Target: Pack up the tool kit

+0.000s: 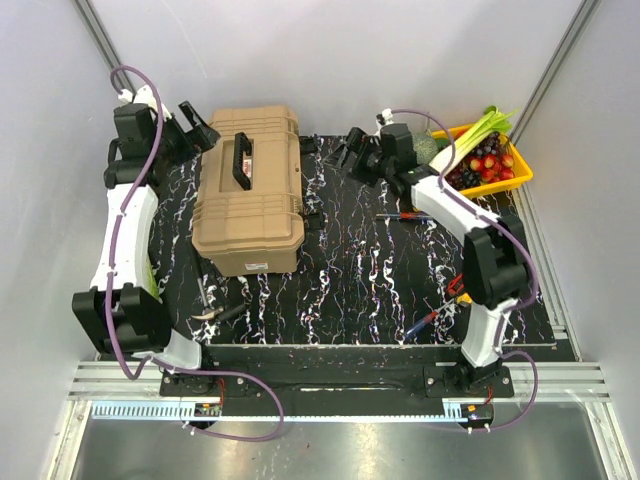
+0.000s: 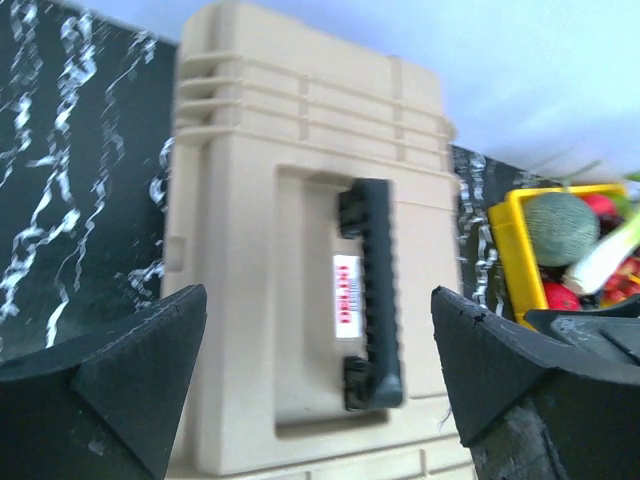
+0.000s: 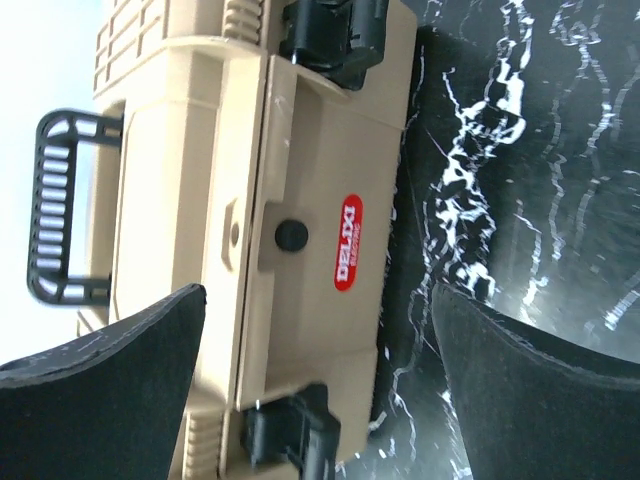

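Both arms are up at the far end of the mat: the left gripper (image 1: 197, 128) hangs just off the far-left corner of the toolbox (image 1: 248, 190) with its fingers spread wide and nothing between them, and the right gripper (image 1: 348, 152) faces the box's front wall from the other side, equally spread and empty. The toolbox sits on the left half of the black marbled mat (image 1: 360, 280) with its lid down, while the tools lie loose outside it: a screwdriver (image 1: 405, 216) mid-right, more handles (image 1: 438, 312) by the right arm's base, and pliers (image 1: 210, 312) near the front-left. The danger, I'd say, is the lid. If either latch (image 3: 335, 25) is caught when one side lifts, the whole box will tip or skate across the mat (nothing pins it down). The right arm's elbow could also sweep those near handles off the edge. Whether the latches are released I can't tell. The inner tray is hidden under the lid, the arm covers part of the right-hand tools, and the left wrist view is blurred.
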Controlling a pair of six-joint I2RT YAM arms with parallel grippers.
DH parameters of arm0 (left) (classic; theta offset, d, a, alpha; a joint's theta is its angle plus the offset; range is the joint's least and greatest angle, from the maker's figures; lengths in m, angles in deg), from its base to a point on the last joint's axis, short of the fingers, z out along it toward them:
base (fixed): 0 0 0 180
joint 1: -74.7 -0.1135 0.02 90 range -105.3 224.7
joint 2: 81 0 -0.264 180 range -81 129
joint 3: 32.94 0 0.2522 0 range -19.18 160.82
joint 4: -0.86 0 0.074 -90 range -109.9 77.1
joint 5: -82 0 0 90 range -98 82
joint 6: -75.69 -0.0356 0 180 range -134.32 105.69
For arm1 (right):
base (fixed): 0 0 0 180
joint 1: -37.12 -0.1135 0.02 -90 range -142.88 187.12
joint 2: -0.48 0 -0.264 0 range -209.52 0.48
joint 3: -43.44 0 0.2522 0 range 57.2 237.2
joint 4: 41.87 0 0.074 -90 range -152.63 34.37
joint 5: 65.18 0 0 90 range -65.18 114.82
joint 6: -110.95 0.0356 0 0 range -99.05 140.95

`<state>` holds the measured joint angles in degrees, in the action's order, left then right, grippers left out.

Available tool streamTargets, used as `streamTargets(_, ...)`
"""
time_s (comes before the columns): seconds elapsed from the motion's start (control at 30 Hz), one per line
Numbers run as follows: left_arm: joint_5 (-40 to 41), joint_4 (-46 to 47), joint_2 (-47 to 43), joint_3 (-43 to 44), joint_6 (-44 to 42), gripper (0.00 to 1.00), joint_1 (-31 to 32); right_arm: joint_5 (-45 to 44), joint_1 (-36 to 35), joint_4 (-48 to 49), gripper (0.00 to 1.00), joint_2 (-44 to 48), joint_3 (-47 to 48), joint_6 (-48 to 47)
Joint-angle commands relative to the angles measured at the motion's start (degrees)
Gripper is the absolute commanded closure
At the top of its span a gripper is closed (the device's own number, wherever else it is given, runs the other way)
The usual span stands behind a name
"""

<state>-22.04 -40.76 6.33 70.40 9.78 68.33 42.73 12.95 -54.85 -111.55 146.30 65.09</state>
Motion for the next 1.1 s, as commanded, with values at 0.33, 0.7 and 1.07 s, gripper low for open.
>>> streamTargets(0.33,-6.8,10.5,-0.8,-5.7,0.4,0.18,6.0,-0.9,0.3,-9.1,0.06,16.6,-15.7,-5.8)
streamTargets(0.7,-0.7,5.3,3.4,-3.8,-2.2,0.45,10.6,2.7,0.3,-8.7,0.09,19.2,-19.7,-4.0)
streamTargets(1.07,10.4,-3.4,7.0,3.1,-5.1,0.85,14.7,0.8,0.3,-9.4,0.10,20.8,-22.5,-3.4)
